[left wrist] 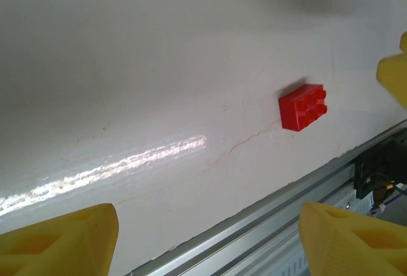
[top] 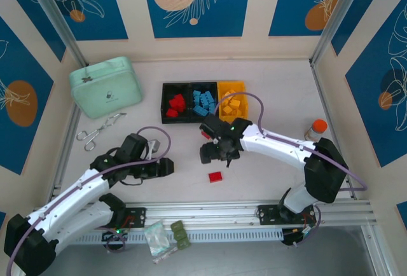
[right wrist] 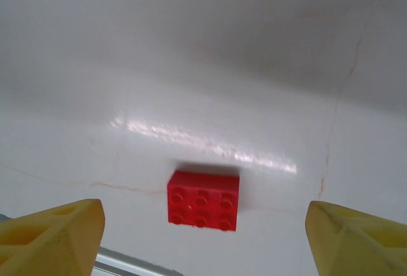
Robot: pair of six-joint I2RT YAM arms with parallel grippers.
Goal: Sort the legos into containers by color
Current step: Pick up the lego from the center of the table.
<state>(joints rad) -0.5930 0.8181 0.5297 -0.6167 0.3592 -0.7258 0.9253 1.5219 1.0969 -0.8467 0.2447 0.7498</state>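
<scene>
Red brick point(top: 215, 177) is left on bare table just nearside of the right gripper point(top: 216, 156), with the left gripper point(top: 166, 166) off to its left. Both are spread wide and empty, and the bins point(top: 163, 95) are parked behind. Brick's laid studs-up, long axis left-right.

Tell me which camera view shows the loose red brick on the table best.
The right wrist view: the red brick lies close and nearly centred, its six studs plain. The left wrist view shows it smaller, off to the right. The top external view gives a small red patch between the arms.
</scene>
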